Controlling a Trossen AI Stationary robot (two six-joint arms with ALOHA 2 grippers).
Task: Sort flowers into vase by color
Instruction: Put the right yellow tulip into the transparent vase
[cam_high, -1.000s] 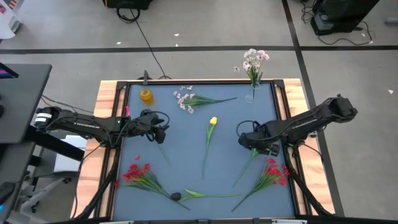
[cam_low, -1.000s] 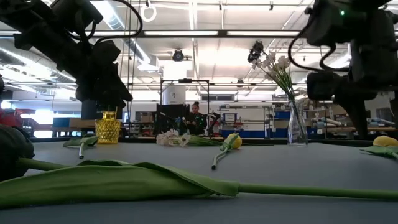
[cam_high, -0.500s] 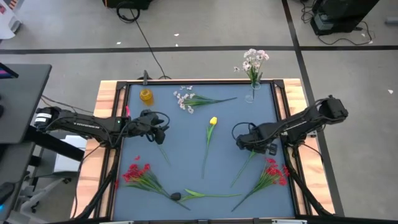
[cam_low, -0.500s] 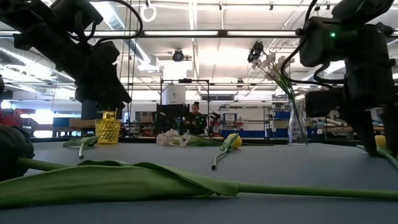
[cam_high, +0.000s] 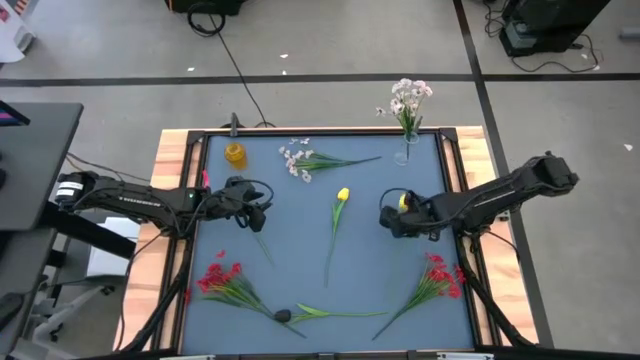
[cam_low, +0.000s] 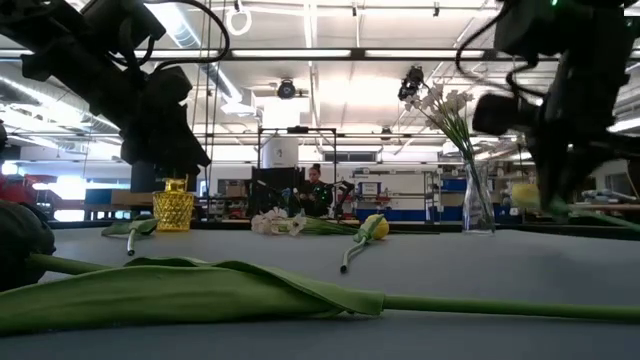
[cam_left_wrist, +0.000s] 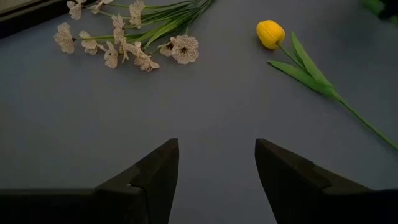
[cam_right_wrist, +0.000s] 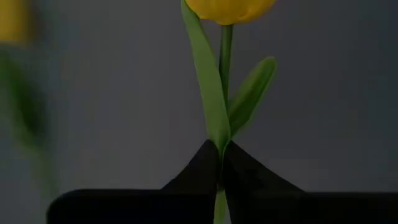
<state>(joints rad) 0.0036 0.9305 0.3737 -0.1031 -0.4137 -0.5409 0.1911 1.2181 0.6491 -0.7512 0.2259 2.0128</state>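
Observation:
My right gripper (cam_high: 396, 218) hangs over the table's right half, shut on a yellow tulip whose bud (cam_high: 404, 201) shows beside the fingers. In the low view the bud (cam_low: 524, 195) floats above the table. My left gripper (cam_high: 258, 212) hovers open over the left half, touching nothing. A second yellow tulip (cam_high: 343, 195) lies at mid-table. A white-pink spray (cam_high: 300, 160) lies at the far side. Red sprays lie near left (cam_high: 220, 278) and near right (cam_high: 440, 275). A dark bloom (cam_high: 284, 316) lies at the near edge. My right gripper pinches the yellow tulip's green stem (cam_right_wrist: 221, 163) between its two fingertips, a short way below the bud and where the leaves meet. The fingers come steeply from above and lie across the stem. The tulip is lifted clear of the table, its stem (cam_low: 590, 212) trailing sideways.
A clear glass vase (cam_high: 406, 150) with white-pink flowers stands at the far right corner. A small amber vase (cam_high: 235, 155) stands at the far left. Wooden rails (cam_high: 172, 200) border the blue mat. A person stands in the room beyond.
My right gripper dipped onto the yellow tulip lying at the table's right, shut on its stem and rose again, tipping further downward. The tulip has left the table: its stem no longer lies on the mat and its bud hangs in the air.

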